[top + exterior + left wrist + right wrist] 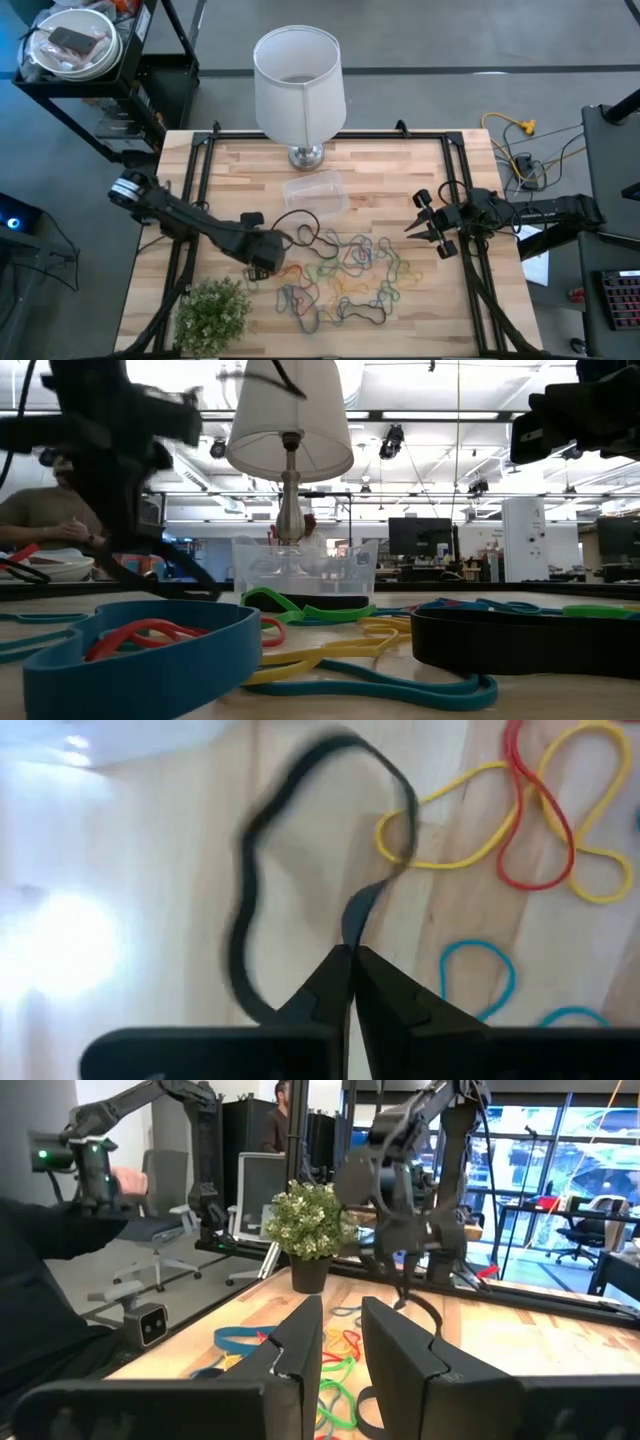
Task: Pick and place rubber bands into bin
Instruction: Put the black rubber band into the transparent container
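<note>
From above, the left gripper (283, 243) sits at the left edge of the scattered rubber bands (345, 280), its fingers pinched together on a black rubber band (300, 226) that loops up toward the bin (316, 192). The left wrist view shows that grip plainly: the two fingertips (335, 982) meet on the black loop, which stands off the wood, with yellow, red and blue bands lying beyond. The bin stands just in front of the lamp (299, 84). The right gripper (432, 226) hovers at the right of the pile, fingers (300, 1342) partly apart and holding nothing. A small potted plant (213, 313) sits at the near-left corner.
</note>
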